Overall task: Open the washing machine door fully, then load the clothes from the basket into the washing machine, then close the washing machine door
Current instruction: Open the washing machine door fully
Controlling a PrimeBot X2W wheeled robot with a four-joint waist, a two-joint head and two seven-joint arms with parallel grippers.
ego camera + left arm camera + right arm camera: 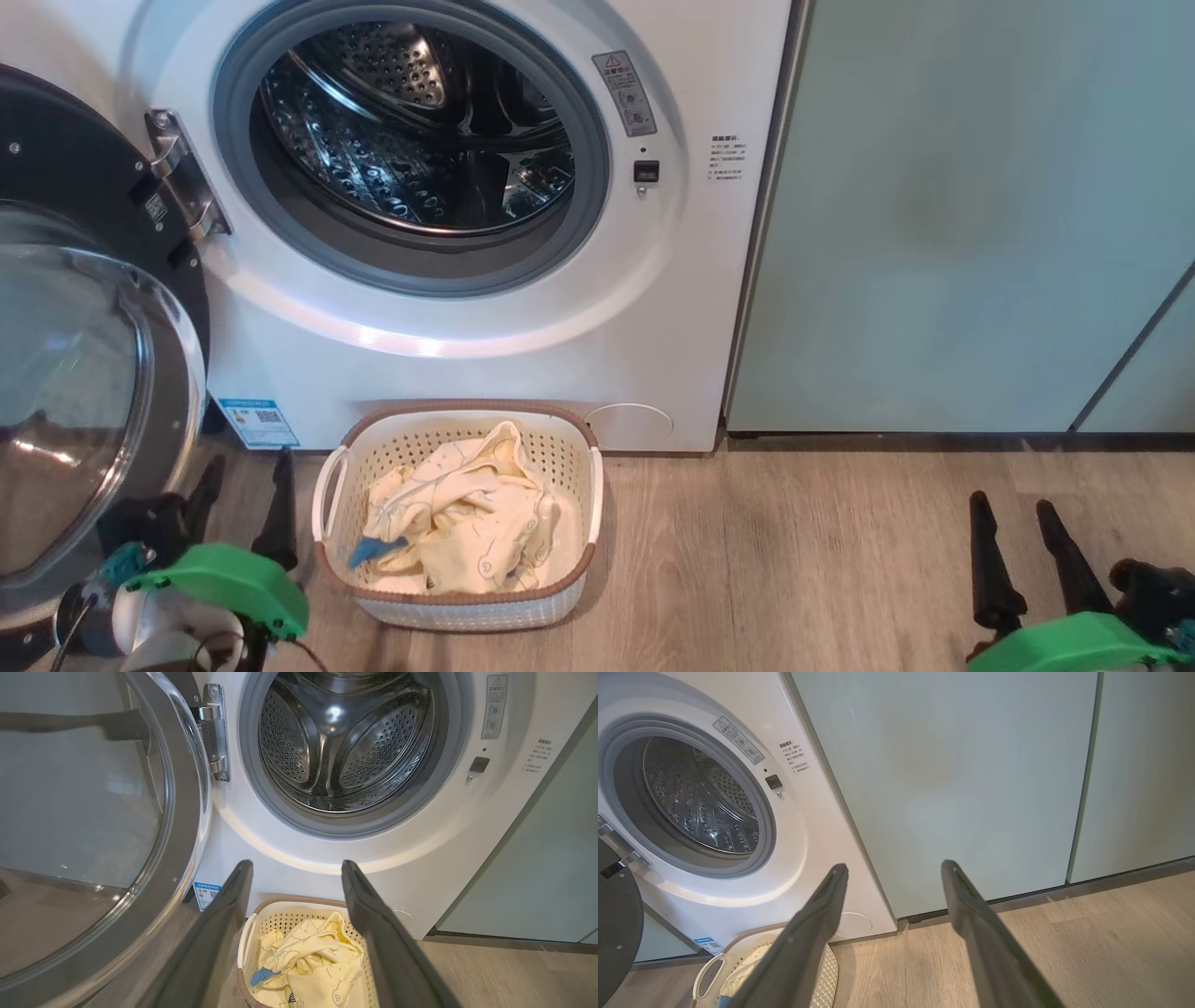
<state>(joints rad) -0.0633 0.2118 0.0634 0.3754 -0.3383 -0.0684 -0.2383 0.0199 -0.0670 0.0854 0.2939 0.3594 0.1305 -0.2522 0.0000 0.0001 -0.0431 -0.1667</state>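
The white washing machine [485, 355] stands with its round opening bare and the steel drum [411, 140] empty. Its black washing machine door [84, 373] is swung wide open to the left, glass bowl facing me. On the floor in front sits the white basket [467, 409] with a brown rim, holding pale yellow clothes [476, 523] with a blue patch. My left gripper [247, 462] is open just left of the basket, between it and the door; in the left wrist view it [296, 864] points over the clothes [317, 961]. My right gripper [1011, 504] is open at lower right, holding nothing.
Pale green cabinets [962, 233] adjoin the machine on the right. Wood floor [794, 560] stretches between the basket and my right gripper. The door's metal hinge [182, 173] sits at the opening's left edge.
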